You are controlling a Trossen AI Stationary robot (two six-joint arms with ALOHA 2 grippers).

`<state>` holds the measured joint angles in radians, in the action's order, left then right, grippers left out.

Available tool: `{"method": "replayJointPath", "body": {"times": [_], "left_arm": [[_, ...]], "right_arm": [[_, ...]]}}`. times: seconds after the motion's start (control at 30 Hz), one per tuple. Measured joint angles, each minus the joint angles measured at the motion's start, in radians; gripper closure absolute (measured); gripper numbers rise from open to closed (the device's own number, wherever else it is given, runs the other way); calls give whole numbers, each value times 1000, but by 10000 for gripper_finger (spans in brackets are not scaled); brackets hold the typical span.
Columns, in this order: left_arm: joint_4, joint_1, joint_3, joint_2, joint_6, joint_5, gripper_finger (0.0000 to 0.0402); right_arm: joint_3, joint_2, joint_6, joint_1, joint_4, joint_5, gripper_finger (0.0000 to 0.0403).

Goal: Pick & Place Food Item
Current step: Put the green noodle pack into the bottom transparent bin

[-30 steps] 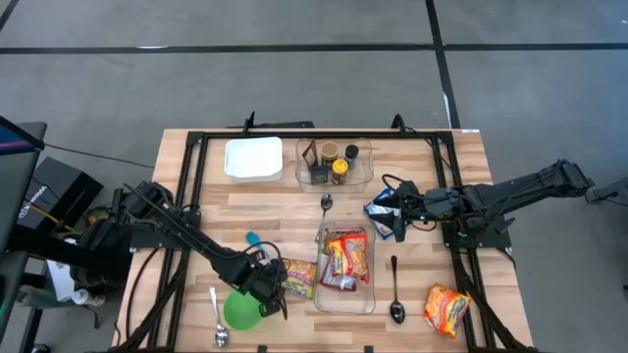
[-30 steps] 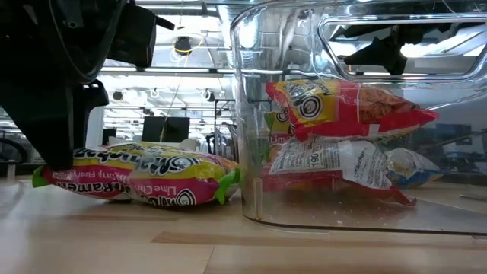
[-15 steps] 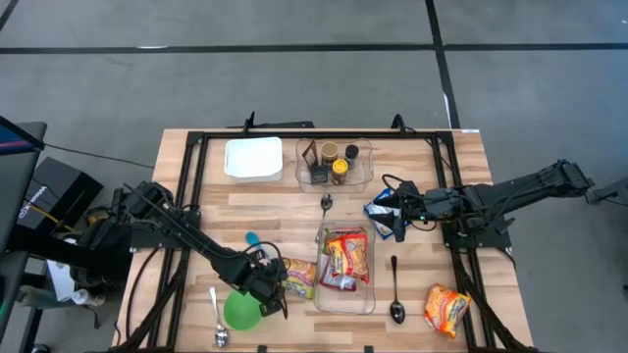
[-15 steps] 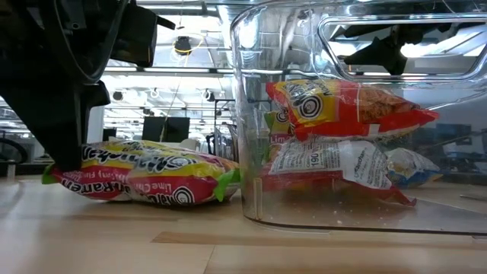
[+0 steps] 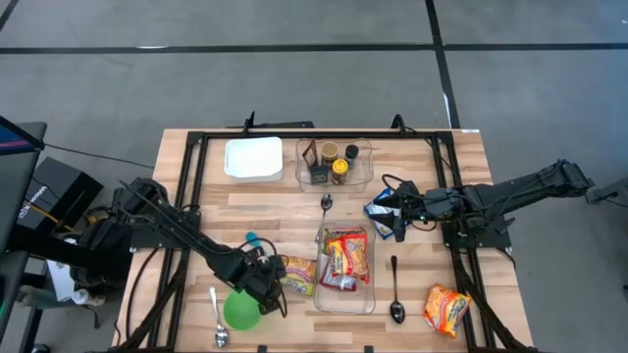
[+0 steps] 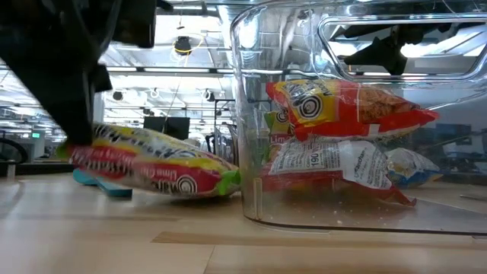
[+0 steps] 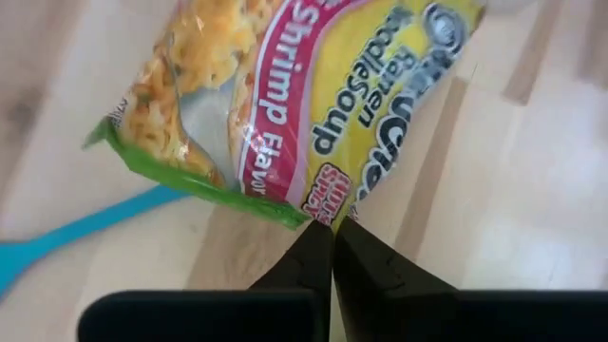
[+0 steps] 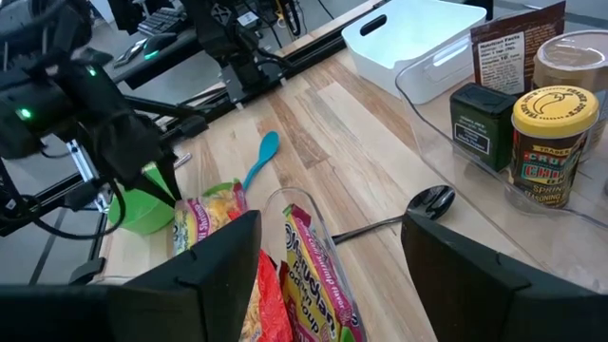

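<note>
Near the front of the table, just left of the clear bin point(image 5: 345, 294), the left gripper point(image 7: 332, 228) has its fingers pinched fully together on the green edge of the shrimp ramen packet point(image 6: 152, 160). That gripped end is tilted up off the wood, while the other end sits right by the bin wall. A blue spoon point(image 6: 103, 185) lies behind it, green bowl point(image 5: 241, 311) close by. More noodle packs point(image 6: 346, 106) are already stacked inside the bin. Over on the other side, the right gripper point(image 8: 332, 275) just hovers with fingers spread wide, holding nothing.
</note>
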<state>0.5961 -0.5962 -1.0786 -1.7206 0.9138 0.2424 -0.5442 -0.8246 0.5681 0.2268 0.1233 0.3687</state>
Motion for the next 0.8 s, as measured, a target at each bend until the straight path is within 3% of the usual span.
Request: {"method": "replayJointPath", "body": {"times": [0.47,0.8], "left_arm": [[18,-35,0,251,-32,281,401],[2,-35,0,342,-120,428,401]], "right_arm": [[0,0,0,0,1,0,154],[0,0,0,0,3,0,154]]}}
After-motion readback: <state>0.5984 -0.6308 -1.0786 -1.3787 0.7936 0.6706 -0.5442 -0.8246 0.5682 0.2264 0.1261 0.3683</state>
